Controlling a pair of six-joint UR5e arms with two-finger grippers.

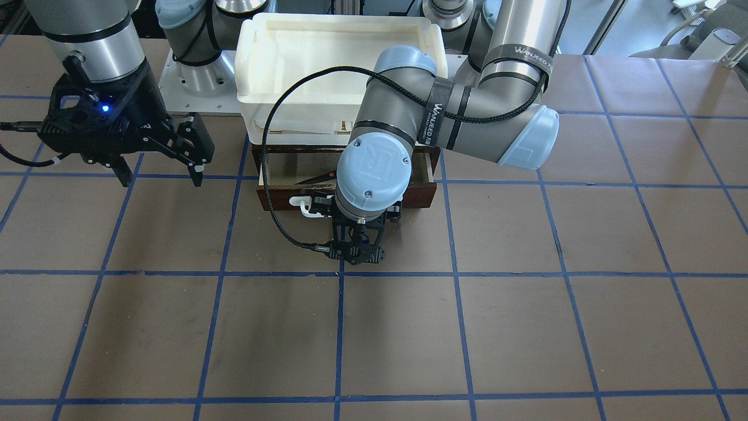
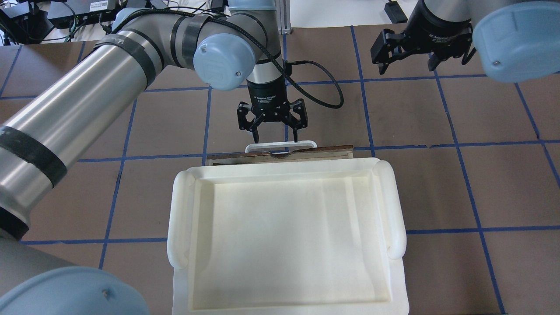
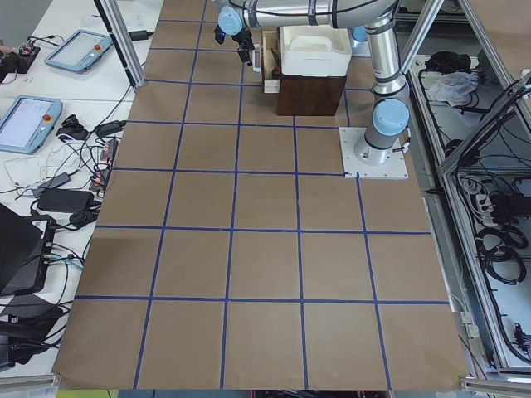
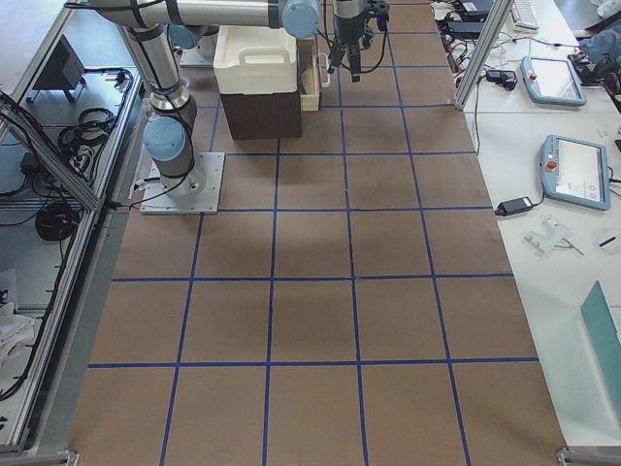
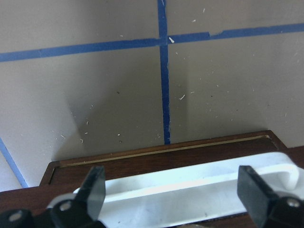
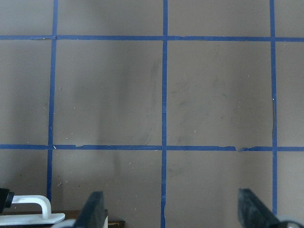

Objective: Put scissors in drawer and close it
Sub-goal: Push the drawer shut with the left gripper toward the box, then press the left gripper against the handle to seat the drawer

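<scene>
**Q:** Where are the scissors (image 1: pixel 316 178) noted?

**A:** They are noted inside the drawer (image 1: pixel 423 192), laid flat on the pale plywood floor, in the half toward the robot's right. Only a dark blade and a trace of orange-red are seen. The rest is covered by the left arm's wrist in the front-facing view.

**Q:** How is the drawer recorded?

**A:** It is recorded as partly pulled out, not yet shut. It projects from the dark cabinet (image 3: pixel 311 98), on top of which the white tray (image 2: pixel 176 218) is set. In the overhead view only the drawer's front edge is seen past the tray's rim. The white bar handle (image 2: pixel 280 144) is mounted on the front.

**Q:** What is entered for the left gripper (image 2: pixel 276 137)?

**A:** It is pointed down at the drawer front, just above the handle. The jaws are spread wide and nothing is clasped. In the left wrist view both fingers (image 5: pixel 96 189) are seen against the handle, one toward each end, within its span. Whether contact is made with the handle cannot be told.

**Q:** And for the right gripper (image 1: pixel 162 173)?

**A:** It is held above the table (image 1: pixel 526 327), well apart from the drawer, on the robot's right. The jaws are spread and nothing is held between them. In the right wrist view only brown table surface with blue tape lines is seen between its fingers (image 6: pixel 95 209), with one end of the handle caught at the lower corner.
</scene>
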